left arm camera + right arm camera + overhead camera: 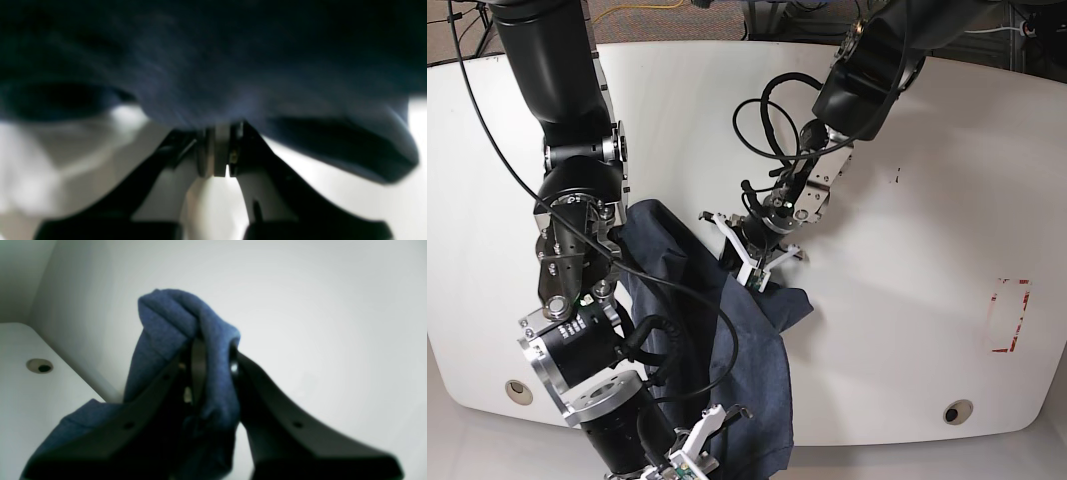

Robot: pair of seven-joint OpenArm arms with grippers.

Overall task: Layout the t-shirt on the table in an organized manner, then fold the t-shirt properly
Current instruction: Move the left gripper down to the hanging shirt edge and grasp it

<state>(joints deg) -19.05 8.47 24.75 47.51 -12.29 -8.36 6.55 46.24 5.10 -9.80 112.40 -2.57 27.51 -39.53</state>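
T-shirt [717, 340] over glossy white table [907, 200], pinched in right gripper [210, 370].

One t-shirt [717, 340] is in the scene, a single dark blue garment gathered in the jaws of the right gripper. Two grippers show: the left gripper [758, 272] and the right gripper [695, 448], each with two fingers. There is one white tabletop [907, 250] below the jaws. It carries two round grommet holes [957, 411], one out to either side of the jaws, and one red-and-white marking [1007, 316].
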